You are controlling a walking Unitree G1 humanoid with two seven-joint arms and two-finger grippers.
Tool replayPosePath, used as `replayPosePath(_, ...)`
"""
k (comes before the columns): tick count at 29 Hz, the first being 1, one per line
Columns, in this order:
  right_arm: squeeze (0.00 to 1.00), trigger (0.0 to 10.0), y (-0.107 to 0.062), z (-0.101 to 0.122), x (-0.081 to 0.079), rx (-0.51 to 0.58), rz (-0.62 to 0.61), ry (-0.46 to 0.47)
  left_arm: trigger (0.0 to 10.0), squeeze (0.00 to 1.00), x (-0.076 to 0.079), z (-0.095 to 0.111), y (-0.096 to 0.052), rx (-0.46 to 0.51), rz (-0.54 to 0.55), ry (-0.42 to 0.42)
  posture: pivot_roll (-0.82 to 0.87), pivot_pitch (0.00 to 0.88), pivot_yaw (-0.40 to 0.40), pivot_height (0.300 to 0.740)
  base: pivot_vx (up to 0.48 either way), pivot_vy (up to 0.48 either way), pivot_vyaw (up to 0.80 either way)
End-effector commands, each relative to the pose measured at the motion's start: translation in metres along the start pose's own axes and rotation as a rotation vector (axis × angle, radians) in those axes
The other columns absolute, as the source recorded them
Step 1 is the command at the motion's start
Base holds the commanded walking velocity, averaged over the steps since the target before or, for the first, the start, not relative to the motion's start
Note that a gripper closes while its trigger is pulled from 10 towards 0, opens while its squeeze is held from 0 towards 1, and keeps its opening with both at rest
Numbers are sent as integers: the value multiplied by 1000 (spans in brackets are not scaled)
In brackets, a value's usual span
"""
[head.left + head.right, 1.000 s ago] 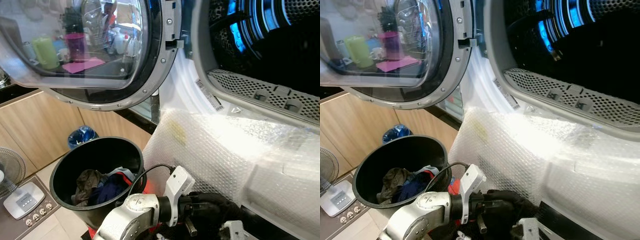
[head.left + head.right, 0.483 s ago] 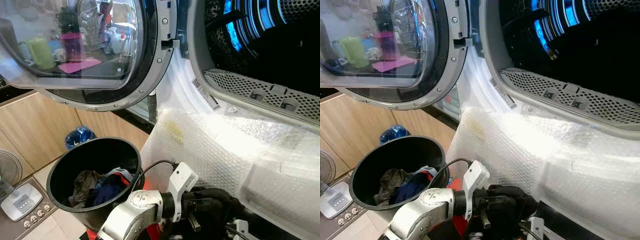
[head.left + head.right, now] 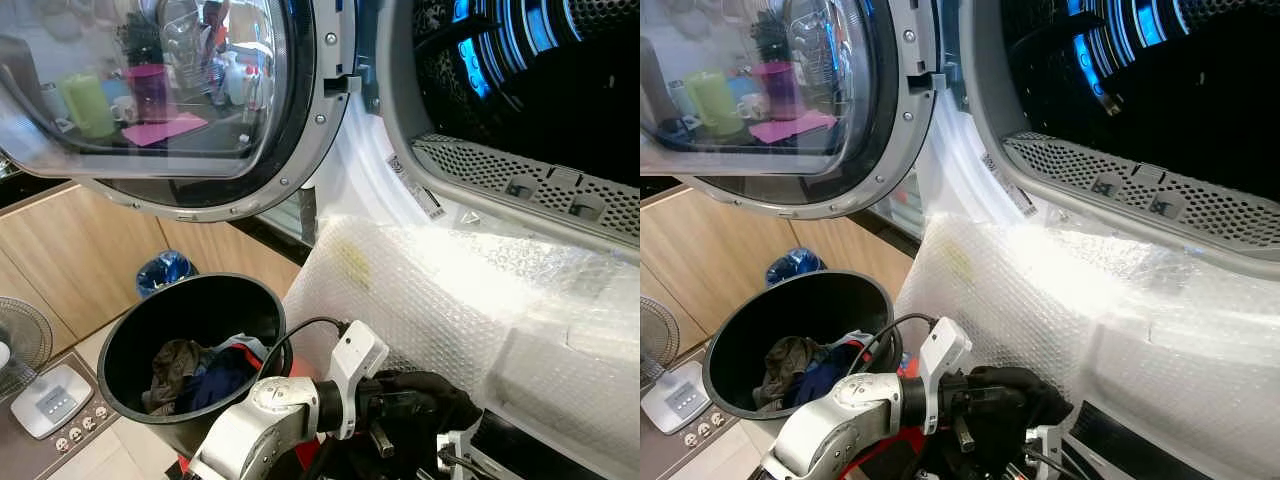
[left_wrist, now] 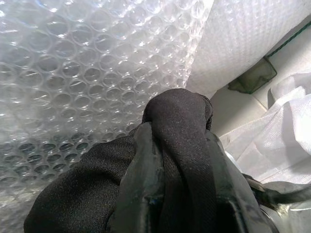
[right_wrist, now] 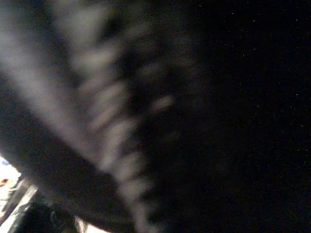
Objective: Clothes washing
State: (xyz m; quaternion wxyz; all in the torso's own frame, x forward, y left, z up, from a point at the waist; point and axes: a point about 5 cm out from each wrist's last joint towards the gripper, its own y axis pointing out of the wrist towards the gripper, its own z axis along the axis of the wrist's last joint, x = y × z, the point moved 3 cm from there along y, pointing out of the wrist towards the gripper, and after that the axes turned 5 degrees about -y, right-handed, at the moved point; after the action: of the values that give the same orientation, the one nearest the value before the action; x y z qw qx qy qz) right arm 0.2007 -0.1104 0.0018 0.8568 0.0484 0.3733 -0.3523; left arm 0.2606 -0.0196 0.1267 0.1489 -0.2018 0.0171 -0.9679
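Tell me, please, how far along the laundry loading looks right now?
Done: the washer door stands open, and the drum looks dark with no clothes that I can make out. In hand: the left gripper is shut on a black garment, low against the bubble wrap below the opening. Left: lifting that garment into the drum, then the clothes remaining in the black bucket.

A home laundry corner, likely beside a kitchen. A front-loading washer stands with its round glass door swung open, the perforated drum lit blue inside, and its front still wrapped in bubble wrap. A black bucket of crumpled clothes sits on the floor beside it. Light wooden cabinets line the wall, the door glass reflects cups and a countertop, and a small fan with a white base lies nearby.
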Motion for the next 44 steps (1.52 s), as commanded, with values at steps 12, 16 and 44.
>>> replayPosePath(12, 0, 10000, -3, -17, 23, -159, -133, -154, 0, 0, 7, 10, 5, 11, -36, 30, -113, 18, 84, 740, 0, 0, 0)
replayPosePath(16, 0, 10000, 9, -7, 32, -72, -205, -102, 0, 0, 7, 13, 6, 20, -29, 34, -103, 30, 84, 740, 0, 0, 0)
replayPosePath(44, 0, 0, -3, 15, 36, 95, -142, -66, 0, 0, 5, 16, 10, 48, -14, 37, -96, 18, 54, 740, 0, 0, 0)
